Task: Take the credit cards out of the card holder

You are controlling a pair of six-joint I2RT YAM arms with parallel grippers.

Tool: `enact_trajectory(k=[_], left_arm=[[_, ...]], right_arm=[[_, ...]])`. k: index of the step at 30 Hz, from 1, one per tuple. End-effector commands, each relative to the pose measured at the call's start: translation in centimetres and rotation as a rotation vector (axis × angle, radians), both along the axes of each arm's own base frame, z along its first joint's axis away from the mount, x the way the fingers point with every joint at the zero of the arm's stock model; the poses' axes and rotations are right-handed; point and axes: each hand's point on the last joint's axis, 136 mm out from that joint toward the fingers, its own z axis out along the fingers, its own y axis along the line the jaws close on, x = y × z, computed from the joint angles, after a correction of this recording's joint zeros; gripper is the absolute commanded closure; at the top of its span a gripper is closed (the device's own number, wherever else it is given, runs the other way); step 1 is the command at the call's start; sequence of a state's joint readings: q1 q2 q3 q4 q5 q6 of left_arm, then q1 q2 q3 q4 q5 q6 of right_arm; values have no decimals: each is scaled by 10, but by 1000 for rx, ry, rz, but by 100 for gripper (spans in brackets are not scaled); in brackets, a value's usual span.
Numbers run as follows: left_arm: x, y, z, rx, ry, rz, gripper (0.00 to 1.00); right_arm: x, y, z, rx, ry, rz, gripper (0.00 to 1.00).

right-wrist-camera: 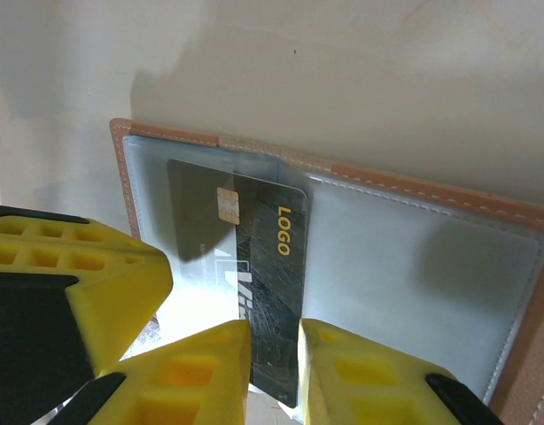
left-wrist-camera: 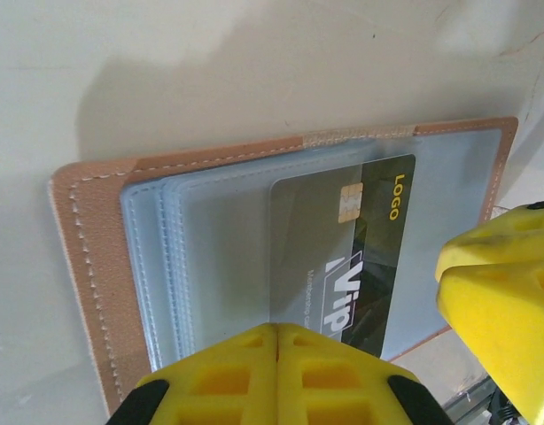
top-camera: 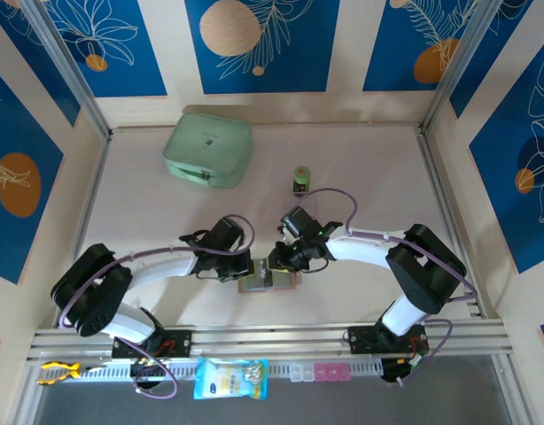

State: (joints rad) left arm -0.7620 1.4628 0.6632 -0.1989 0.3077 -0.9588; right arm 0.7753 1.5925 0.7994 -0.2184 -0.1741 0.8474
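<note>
The card holder [top-camera: 268,284] lies open on the table between my two grippers. It has a pinkish-brown leather border [left-wrist-camera: 86,230] [right-wrist-camera: 431,190] and clear pale sleeves. A black credit card [left-wrist-camera: 378,230] [right-wrist-camera: 276,257] with a chip and yellow "LOGO" print sits partly in one sleeve, its near end at the holder's edge. My left gripper [top-camera: 248,268] [left-wrist-camera: 277,332] is shut, its tips pressed on the sleeves beside the card. My right gripper [top-camera: 276,261] [right-wrist-camera: 275,332] hovers over the card's near end, jaws a narrow gap apart, the card's dark strip showing between them.
A mint-green case [top-camera: 208,150] rests at the back left and a small green-and-black cylinder [top-camera: 301,180] stands behind the grippers. On the front rail lie a blue snack packet [top-camera: 230,378] and small clear and pink boxes [top-camera: 316,372].
</note>
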Motion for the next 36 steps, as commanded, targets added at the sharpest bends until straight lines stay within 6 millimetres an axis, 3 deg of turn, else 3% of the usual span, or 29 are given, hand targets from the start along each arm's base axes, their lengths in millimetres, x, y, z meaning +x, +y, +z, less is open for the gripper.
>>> enact_trajectory(k=[1,36], left_arm=[[0,-10,6,-27,-5,-30,95],[-10,4,-15,55,44,-18,97]], right_arm=[[-5,-2,-2,11,33,-5,78],[-14,-1,-18,35,104,-4,77]])
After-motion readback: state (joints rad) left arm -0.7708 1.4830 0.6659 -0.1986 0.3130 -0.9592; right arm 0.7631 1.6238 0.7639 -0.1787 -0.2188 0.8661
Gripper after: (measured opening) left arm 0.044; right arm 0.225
